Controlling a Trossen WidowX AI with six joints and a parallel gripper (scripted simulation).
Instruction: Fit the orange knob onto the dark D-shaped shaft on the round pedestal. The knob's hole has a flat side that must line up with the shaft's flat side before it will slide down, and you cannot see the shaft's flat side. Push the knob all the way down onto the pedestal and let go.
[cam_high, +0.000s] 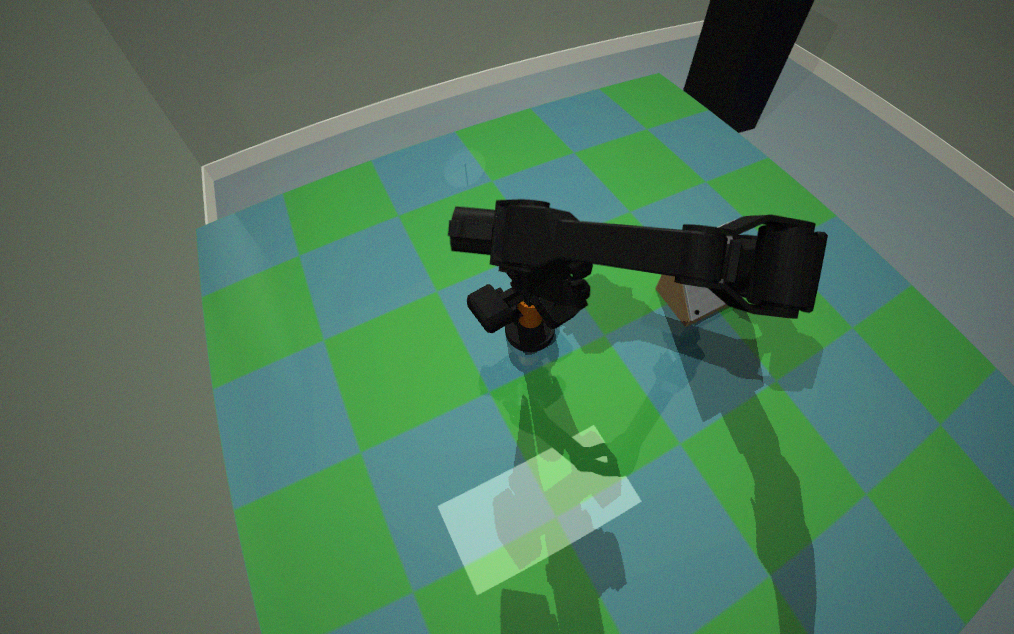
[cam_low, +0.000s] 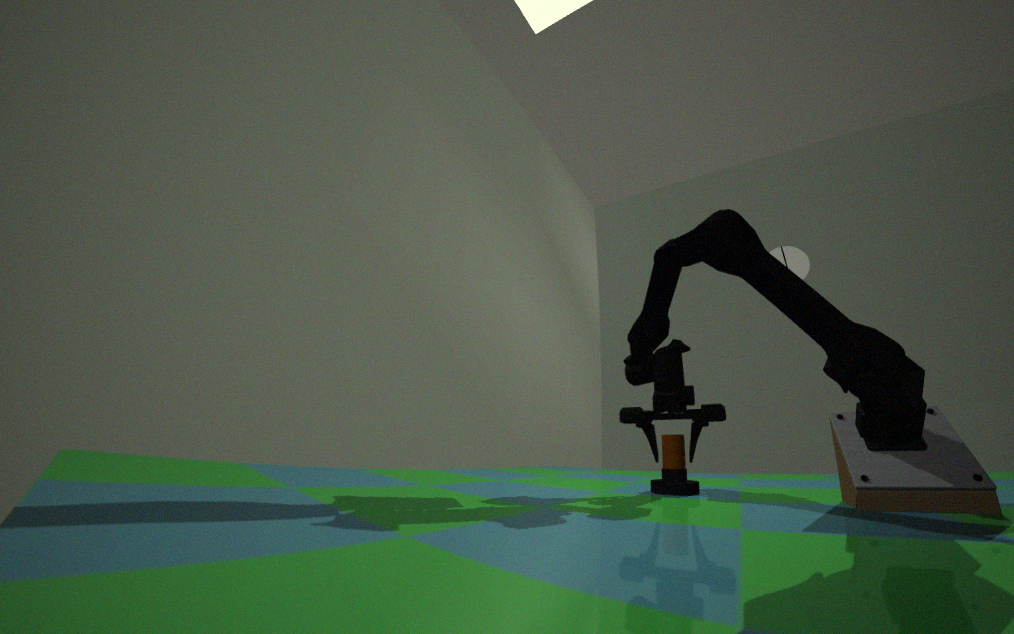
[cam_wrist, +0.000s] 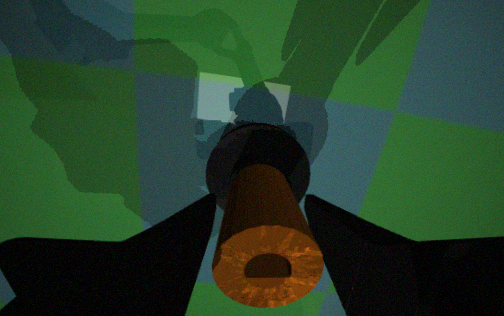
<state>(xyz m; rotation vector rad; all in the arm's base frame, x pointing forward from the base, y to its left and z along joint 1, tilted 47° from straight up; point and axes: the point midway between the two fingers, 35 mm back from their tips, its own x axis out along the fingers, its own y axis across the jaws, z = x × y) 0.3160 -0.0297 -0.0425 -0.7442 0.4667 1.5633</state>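
The orange knob (cam_high: 529, 315) (cam_low: 673, 450) (cam_wrist: 267, 240) stands upright on the round dark pedestal (cam_high: 529, 342) (cam_low: 674, 487) (cam_wrist: 298, 162). In the exterior view its lower end meets the pedestal's raised collar, with no shaft or gap showing between them. The wrist view shows the D-shaped hole in the knob's top, its flat side toward the bottom of the picture. The shaft is hidden. My gripper (cam_low: 674, 458) (cam_wrist: 260, 200) is open, its fingers on either side of the knob, with visible gaps in the exterior view.
The arm's base block (cam_high: 674, 300) (cam_low: 916, 500) stands on the checkered floor, right of the pedestal in the exterior view. A black post (cam_high: 744, 63) rises at the back right of the top view. Shadows and reflections of the arm cross the floor.
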